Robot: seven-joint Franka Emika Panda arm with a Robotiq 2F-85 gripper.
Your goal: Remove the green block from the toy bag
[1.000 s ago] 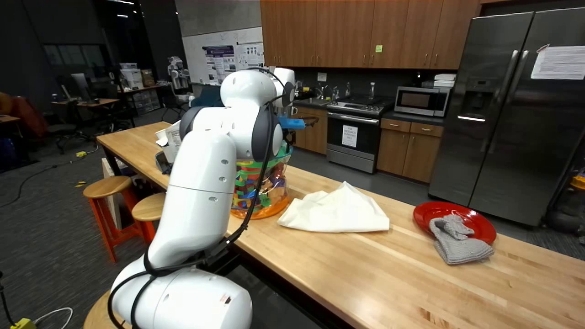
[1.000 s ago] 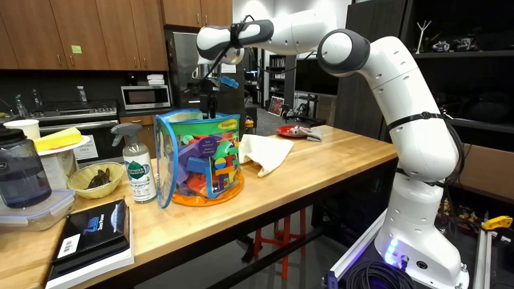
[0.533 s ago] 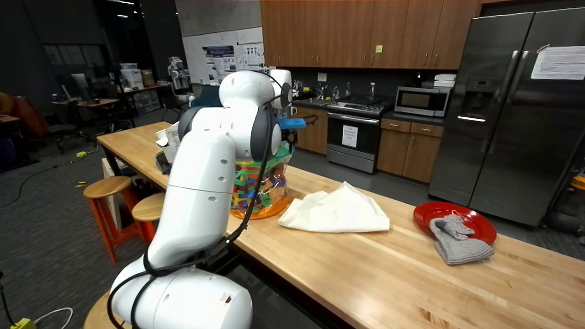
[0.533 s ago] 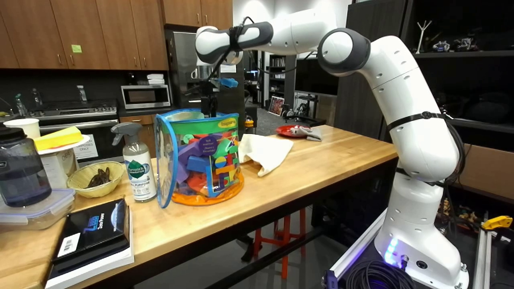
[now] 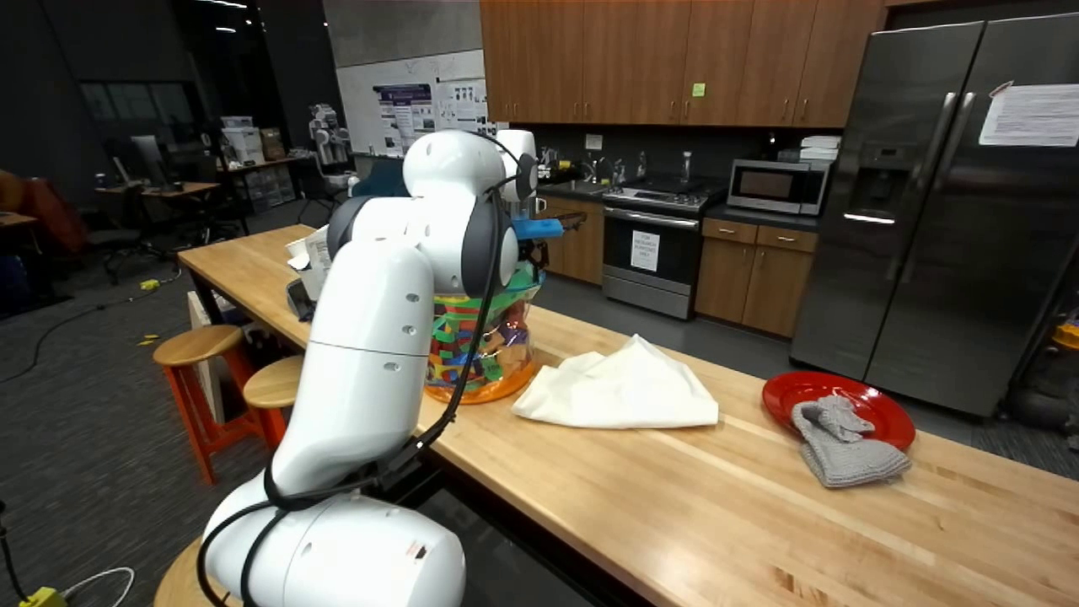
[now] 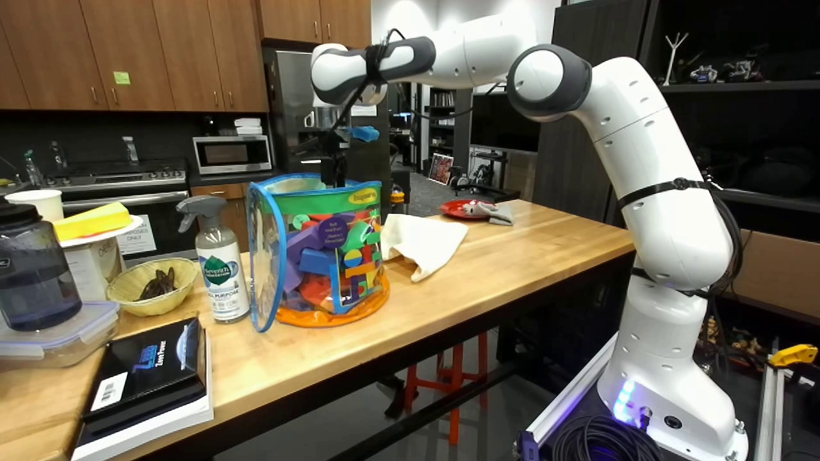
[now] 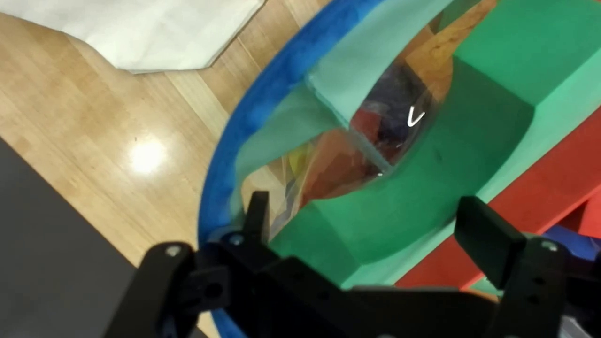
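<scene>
The toy bag is see-through with a green band, blue rim and orange base; it stands upright on the table in both exterior views [image 6: 301,206] [image 5: 499,391]. Its blue rim [image 7: 235,136] curves through the wrist view. Multicoloured toys fill it. In the wrist view a large green block [image 7: 399,206] with a curved arch cut lies on top, beside a red block [image 7: 549,183]. My gripper [image 7: 364,199] is open over the green block, one finger at its left end near the rim, the other at its right edge. In an exterior view the gripper [image 6: 334,176] reaches into the bag's opening; its fingertips are hidden.
A cream cloth [image 6: 423,246] lies beside the bag. A red plate [image 5: 792,392] with a grey knitted cloth [image 5: 851,451] is farther along the table. A spray bottle [image 6: 221,275], a basket [image 6: 125,304] and a black box [image 6: 147,365] stand on the bag's other side.
The arm's hand has shifted very slightly left and down in an exterior view. The bag has barely moved. Nothing has been taken out of it.
</scene>
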